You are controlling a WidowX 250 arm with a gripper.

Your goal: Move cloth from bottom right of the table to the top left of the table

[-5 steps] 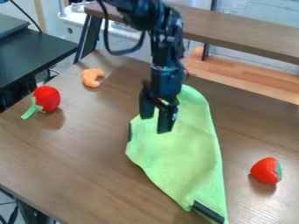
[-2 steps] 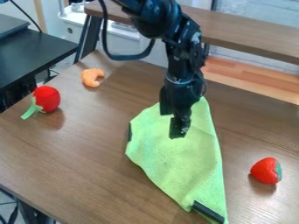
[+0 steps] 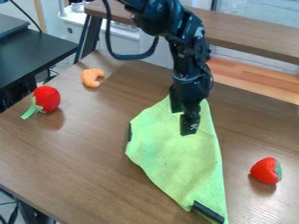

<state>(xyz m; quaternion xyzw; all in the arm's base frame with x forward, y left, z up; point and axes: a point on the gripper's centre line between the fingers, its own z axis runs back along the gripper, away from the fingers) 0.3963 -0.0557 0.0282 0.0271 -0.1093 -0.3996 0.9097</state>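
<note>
The black gripper (image 3: 181, 123) hangs over the upper part of the green cloth (image 3: 175, 153), right of the table's middle. Its two fingers stand apart, with green showing beside them; whether the tips touch the fabric I cannot tell. The cloth lies spread on the brown table (image 3: 76, 162), narrowing toward its lower right end, where a dark strip crosses it. Another dark strip is on its left edge. Arm and gripper hide part of the cloth's top end.
A red toy with a green stem (image 3: 46, 98) and an orange curved toy (image 3: 92, 77) lie at the upper left. A red strawberry-like toy (image 3: 267, 170) is right of the cloth. Behind the table runs a raised brown shelf (image 3: 251, 37).
The gripper has moved right across the upper part of the cloth, and its fingers are still as far apart as a second ago. No shift of the cloth shows.
</note>
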